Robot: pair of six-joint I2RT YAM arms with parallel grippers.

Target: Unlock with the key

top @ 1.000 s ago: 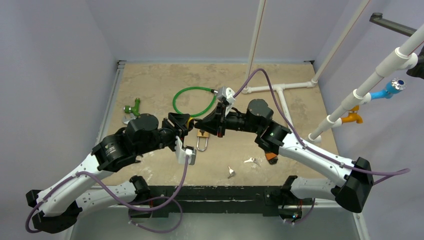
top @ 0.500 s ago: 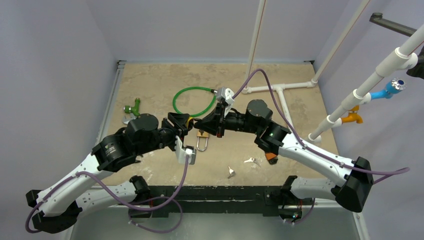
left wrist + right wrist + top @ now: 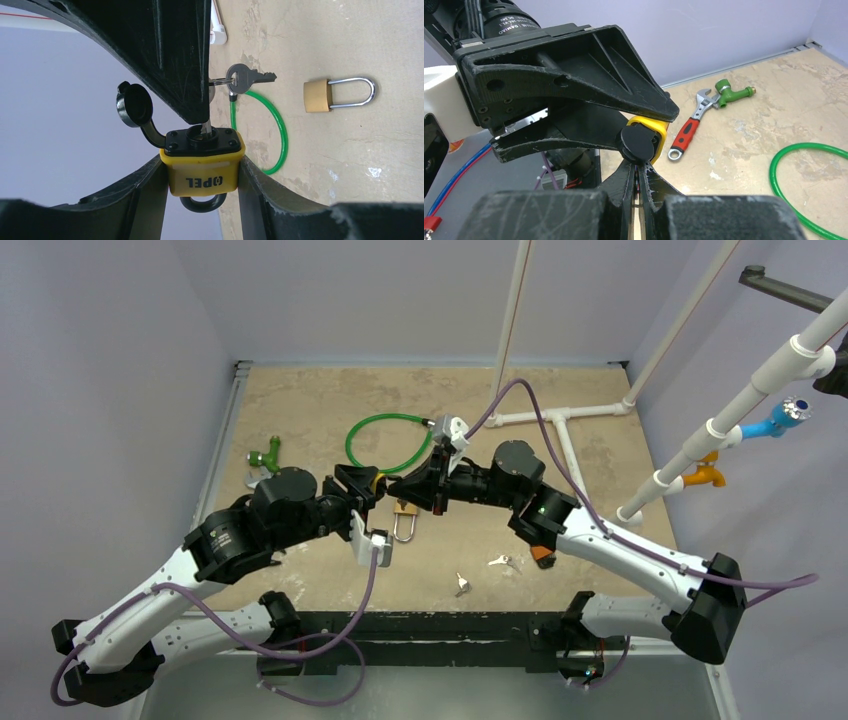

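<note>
Yellow padlock (image 3: 202,162) is clamped across its body by the left gripper (image 3: 200,174), keyway turned toward the right gripper (image 3: 638,171). The key (image 3: 206,128) is pinched there, jaws pressed together, blade sunk along the padlock's long axis. A twist about that axis is judged next.

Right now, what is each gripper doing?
Left gripper: closed on the yellow padlock, holding it.
Right gripper: closed on the key, whose blade sits in the padlock's keyhole.
</note>
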